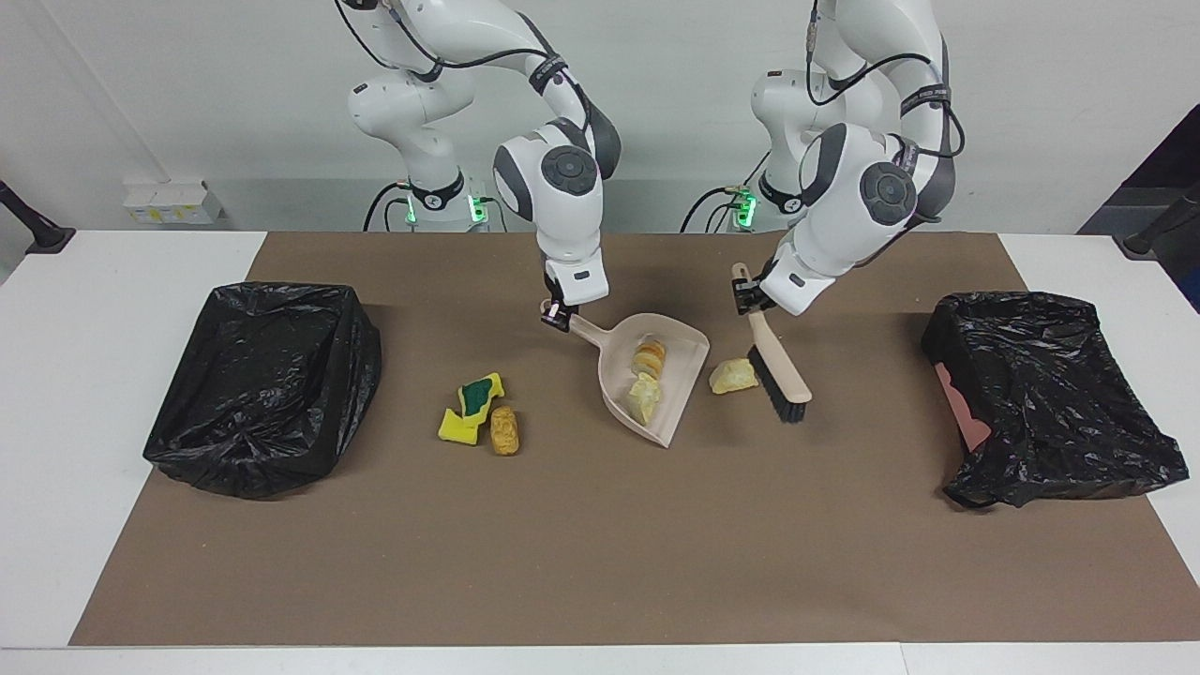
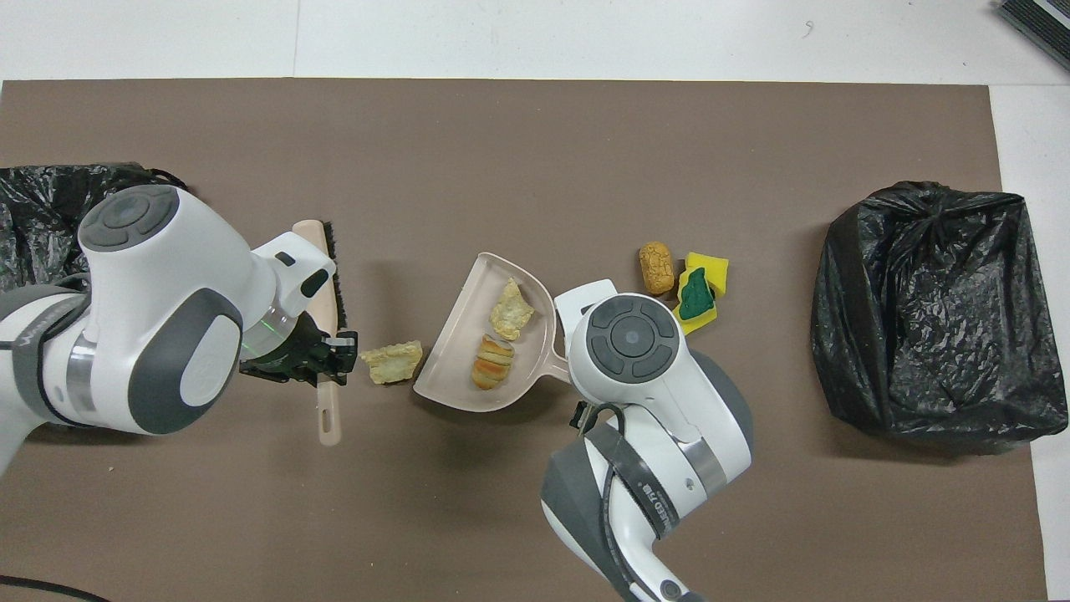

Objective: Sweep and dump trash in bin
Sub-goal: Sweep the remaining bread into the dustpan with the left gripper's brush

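My right gripper (image 1: 555,317) is shut on the handle of the beige dustpan (image 1: 667,420), whose mouth rests on the brown mat. Two bread pieces of the trash (image 1: 648,357) (image 2: 511,308) lie inside the dustpan (image 2: 456,372). A third bread piece (image 1: 733,377) (image 2: 390,361) lies on the mat just outside the pan's mouth. My left gripper (image 1: 750,298) (image 2: 334,355) is shut on the beige brush (image 1: 776,367) (image 2: 322,267), held tilted beside that piece, bristles down. Yellow sponge chunks (image 1: 472,405) (image 2: 700,294) and a brown lump (image 1: 504,429) (image 2: 656,267) lie toward the right arm's end.
A black-bagged bin (image 1: 262,384) (image 2: 936,309) stands at the right arm's end of the mat. Another black-bagged bin (image 1: 1041,394) (image 2: 42,201) stands at the left arm's end, partly covered by my left arm in the overhead view.
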`<control>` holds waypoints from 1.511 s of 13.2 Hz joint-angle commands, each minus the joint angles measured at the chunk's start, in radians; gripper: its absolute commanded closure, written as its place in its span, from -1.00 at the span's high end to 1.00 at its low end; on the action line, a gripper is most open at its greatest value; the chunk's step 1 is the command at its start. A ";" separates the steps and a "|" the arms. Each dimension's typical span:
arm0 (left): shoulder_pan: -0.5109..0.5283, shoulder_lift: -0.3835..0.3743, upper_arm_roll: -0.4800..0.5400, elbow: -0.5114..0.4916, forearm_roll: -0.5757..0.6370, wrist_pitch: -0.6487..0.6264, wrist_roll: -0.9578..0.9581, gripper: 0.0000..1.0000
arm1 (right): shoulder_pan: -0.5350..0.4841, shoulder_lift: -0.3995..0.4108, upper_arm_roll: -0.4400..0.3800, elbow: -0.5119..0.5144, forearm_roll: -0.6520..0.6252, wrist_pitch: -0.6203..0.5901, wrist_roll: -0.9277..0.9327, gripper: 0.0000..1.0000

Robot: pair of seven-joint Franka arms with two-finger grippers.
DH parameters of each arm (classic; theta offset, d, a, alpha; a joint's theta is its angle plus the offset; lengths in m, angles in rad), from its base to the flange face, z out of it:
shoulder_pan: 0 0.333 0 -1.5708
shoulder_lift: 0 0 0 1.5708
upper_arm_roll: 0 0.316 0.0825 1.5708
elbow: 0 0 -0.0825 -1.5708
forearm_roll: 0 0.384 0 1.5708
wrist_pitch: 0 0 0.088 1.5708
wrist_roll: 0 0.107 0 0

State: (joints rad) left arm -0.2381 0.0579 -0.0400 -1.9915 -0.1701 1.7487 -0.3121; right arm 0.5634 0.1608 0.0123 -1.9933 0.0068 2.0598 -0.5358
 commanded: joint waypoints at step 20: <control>-0.084 0.011 -0.014 -0.098 -0.173 0.145 -0.038 -1.00 | -0.007 0.000 0.003 0.008 0.019 -0.001 0.016 -1.00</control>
State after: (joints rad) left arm -0.3843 0.0785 -0.0499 -2.1253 -0.4296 1.9342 -0.3249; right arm 0.5637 0.1617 0.0122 -1.9925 0.0068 2.0597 -0.5348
